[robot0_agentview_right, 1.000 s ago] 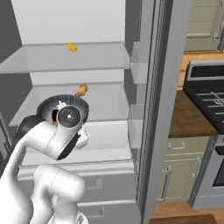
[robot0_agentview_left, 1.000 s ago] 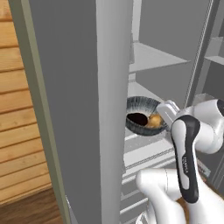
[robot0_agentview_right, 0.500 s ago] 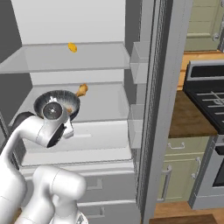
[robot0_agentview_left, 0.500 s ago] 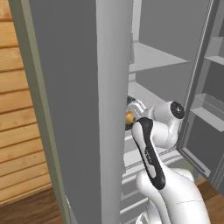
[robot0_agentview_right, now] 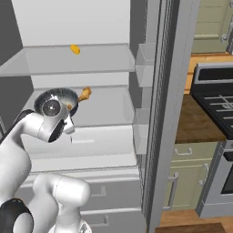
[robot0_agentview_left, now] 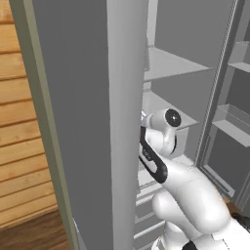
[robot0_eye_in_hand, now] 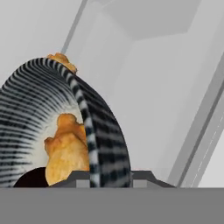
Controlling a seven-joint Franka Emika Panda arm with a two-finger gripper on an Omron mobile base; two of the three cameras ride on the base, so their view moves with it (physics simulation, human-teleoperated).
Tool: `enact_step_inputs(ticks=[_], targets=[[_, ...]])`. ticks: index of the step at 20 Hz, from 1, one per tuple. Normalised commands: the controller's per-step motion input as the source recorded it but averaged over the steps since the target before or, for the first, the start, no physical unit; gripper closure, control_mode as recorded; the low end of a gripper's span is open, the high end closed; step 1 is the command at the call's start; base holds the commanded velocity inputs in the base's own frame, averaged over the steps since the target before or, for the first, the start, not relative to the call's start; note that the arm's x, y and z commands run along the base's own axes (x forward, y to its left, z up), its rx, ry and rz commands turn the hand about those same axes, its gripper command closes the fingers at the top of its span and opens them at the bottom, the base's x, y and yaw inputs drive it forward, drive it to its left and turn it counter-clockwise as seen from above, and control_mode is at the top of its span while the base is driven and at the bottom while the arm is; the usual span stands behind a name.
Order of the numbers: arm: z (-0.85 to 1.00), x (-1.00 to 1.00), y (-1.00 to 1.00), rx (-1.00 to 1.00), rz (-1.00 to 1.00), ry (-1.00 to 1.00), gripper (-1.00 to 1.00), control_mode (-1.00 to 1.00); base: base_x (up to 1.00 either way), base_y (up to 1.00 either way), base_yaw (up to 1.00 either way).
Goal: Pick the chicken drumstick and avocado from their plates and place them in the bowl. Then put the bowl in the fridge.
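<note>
Two food items sit inside the bowl: the chicken drumstick, lumpy and golden-brown, and the avocado, a near-black mass at the bowl's lower inside edge. In the hand view the bowl appears rolled on its side, which follows the hand's own tilt. The gripper grasps the bowl by its rim: one finger lies on the inside of the wall and the other on the outside, with the ribbed rim pinched between them.

The fridge stands with its door open. In the right base view the bowl is held over the middle shelf, on the left side of the compartment, partly hidden behind the arm's wrist. A small orange-brown piece sits just beside the bowl's right edge on that shelf; whether it touches the bowl cannot be determined. A second small orange piece lies on the upper shelf, well apart from the bowl.

In the left base view the open fridge door covers the bowl and gripper.
</note>
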Motion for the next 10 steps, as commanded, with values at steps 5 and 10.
enact_step_inputs(ticks=[5,10], targets=[[-0.07,0.55,0.26,0.00,-0.01,0.00,-1.00,-1.00,0.00,0.00,0.00],[0.00,0.00,0.00,0.00,0.00,0.00,-1.00,-1.00,0.00,0.00,0.00]])
